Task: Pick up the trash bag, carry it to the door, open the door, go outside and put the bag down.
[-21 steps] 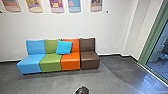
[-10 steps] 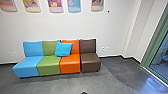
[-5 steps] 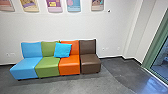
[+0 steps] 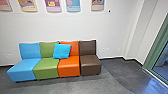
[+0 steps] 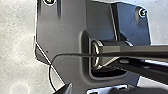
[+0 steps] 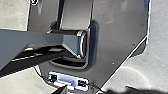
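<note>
At the right of the head view stands a green door or window frame (image 4: pixel 153 58) with glass beside it; whether it opens I cannot tell. A pointed dark part of my left gripper (image 5: pixel 65 89) reaches in at the lower edge of the left wrist view. In the right wrist view, a similar part of my right gripper (image 6: pixel 61 90) is at the lower edge. A ragged black mass (image 6: pixel 125 91) lies along that same edge; I cannot tell whether it is the trash bag or whether a gripper holds it.
Against the white wall (image 4: pixel 67 27) stands a row of blue (image 4: pixel 23 68), green (image 4: pixel 46 67), orange (image 4: pixel 68 66) and brown (image 4: pixel 90 65) chairs. A bright blue cushion (image 4: pixel 62 51) leans on it. Grey floor (image 4: pixel 100 85) runs toward the green frame.
The head camera has moved nearer the chairs, which now look larger and lower. A dark round thing at the head view's lower edge has slid down past that edge.
</note>
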`<state>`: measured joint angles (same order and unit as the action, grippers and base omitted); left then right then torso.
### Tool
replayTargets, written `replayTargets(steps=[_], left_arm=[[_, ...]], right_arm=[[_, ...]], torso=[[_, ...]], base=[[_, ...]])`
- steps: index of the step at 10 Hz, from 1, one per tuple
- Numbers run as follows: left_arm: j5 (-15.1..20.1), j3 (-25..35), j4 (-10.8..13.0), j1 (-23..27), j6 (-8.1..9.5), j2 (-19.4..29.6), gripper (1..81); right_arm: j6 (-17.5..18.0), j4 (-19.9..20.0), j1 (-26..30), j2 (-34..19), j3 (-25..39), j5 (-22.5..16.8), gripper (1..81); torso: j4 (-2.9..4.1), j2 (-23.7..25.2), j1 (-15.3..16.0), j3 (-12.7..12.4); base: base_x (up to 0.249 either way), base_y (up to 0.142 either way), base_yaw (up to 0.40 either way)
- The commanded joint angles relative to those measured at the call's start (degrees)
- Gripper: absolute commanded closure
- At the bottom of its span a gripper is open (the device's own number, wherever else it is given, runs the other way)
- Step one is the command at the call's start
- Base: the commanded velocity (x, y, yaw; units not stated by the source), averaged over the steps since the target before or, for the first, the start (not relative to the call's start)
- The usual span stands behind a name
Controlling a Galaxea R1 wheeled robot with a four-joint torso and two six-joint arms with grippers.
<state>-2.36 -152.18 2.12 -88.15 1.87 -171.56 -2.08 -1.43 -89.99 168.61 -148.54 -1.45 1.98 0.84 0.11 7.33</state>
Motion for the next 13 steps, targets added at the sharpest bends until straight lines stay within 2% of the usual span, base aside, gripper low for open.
replayTargets(steps=[1, 9, 11, 13], left_arm=[[3.51, 0.21, -0.28, 1.62, 0.33, 0.25, 1.0], [3.60, 0.21, -0.36, 1.53, 0.33, 0.25, 1.0], [3.86, 0.21, -0.28, 1.36, 0.33, 0.33, 1.0], [4.12, 1.25, -0.19, 1.44, 0.33, 0.86, 1.0]], right_arm=[[0.06, 0.11, 1.61, -0.44, 0.28, -3.65, 1.0], [-0.02, -0.16, 1.26, -0.44, 0.37, -3.82, 1.0], [-0.55, -0.34, 1.43, -1.05, 2.12, -4.35, 1.0], [-0.46, -0.07, 1.26, -3.76, 6.93, -4.53, 1.0]], torso=[[0.00, 0.00, 0.00, 0.00], [0.00, 0.00, 0.02, 0.00], [0.00, -0.02, 0.05, 0.00], [0.00, 0.00, 0.02, 0.00]], base=[[0.113, 0.000, 0.000], [0.079, 0.000, 0.000], [0.000, 0.000, 0.000], [0.000, 0.000, 0.000]])
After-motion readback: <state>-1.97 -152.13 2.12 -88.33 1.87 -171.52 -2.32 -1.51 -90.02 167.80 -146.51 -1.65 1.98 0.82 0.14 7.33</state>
